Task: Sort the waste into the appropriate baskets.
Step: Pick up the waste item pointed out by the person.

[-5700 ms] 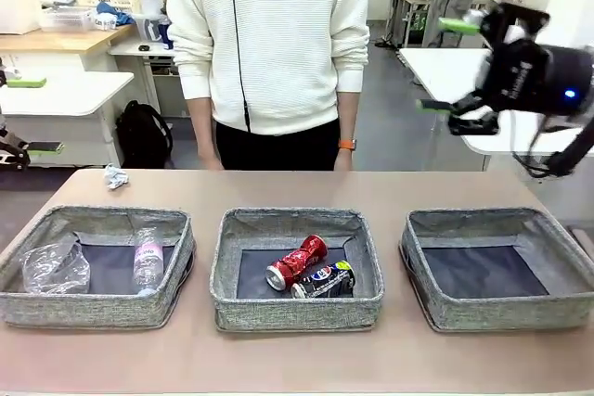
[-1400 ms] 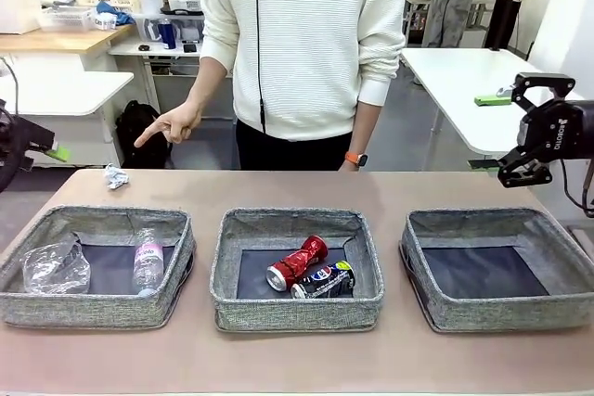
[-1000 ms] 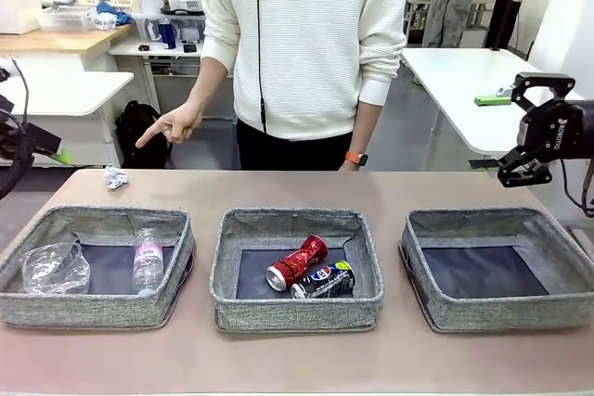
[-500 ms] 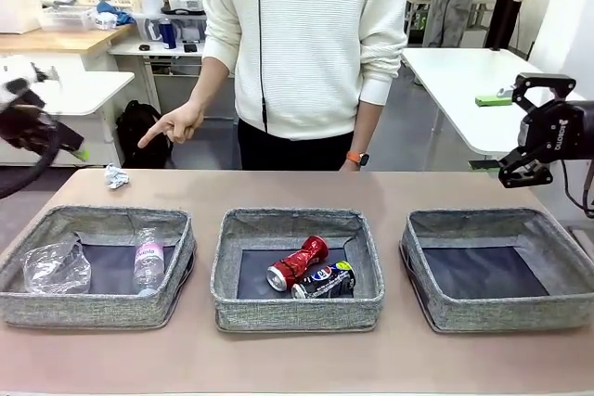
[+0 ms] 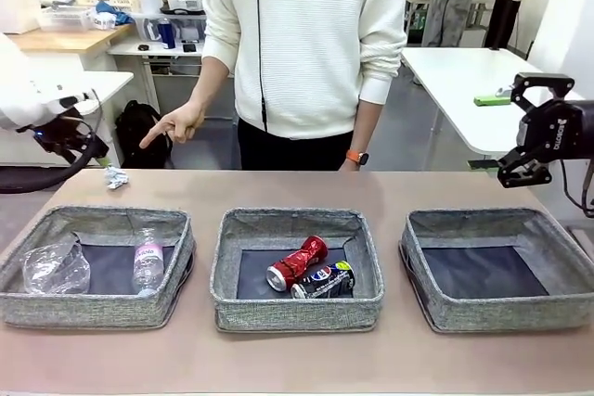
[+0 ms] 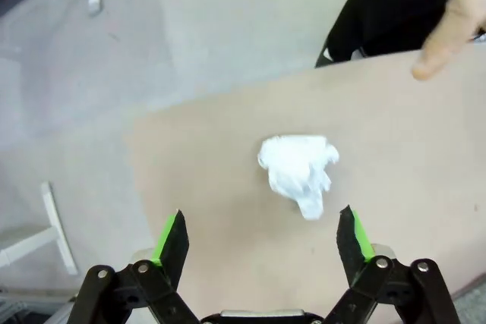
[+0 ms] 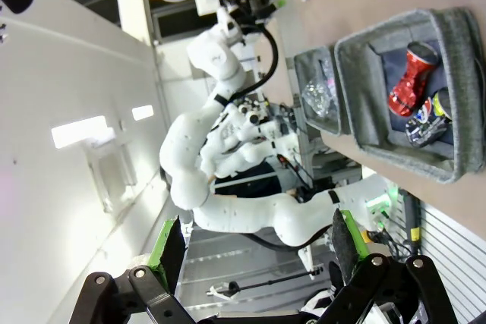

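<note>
The paper ball (image 6: 298,172) is the one piece of waste not yet in a basket; it lies on the bare surface (image 5: 297,190) near the far left corner, at about 12 o'clock from the left basket (image 5: 93,308). In my left wrist view it sits just ahead of my left hand (image 6: 262,234), whose fingers stand wide apart with nothing between them, the ball slightly toward the 1 o'clock side of centre.

To do this well, I judge I should shift a little toward the ball so it centres between the pads, come straight down until the tips nearly touch the surface, then close gently; crumpled paper is light and may skid away if one finger meets it first.

The person's hand (image 5: 174,123) points down toward the ball from 2 o'clock of it, near enough that I would watch it during the descent. The surface edge lies close behind the ball.

Outward: the plastic cup (image 5: 56,267) and bottle (image 5: 148,260) lie in the left basket, the red can (image 5: 296,262) and Pepsi can (image 5: 324,281) touch in the middle basket (image 5: 297,312), and the right basket (image 5: 501,308) holds nothing. My right hand (image 5: 515,127) hangs spread and empty beyond that basket, at its 1 o'clock.
</note>
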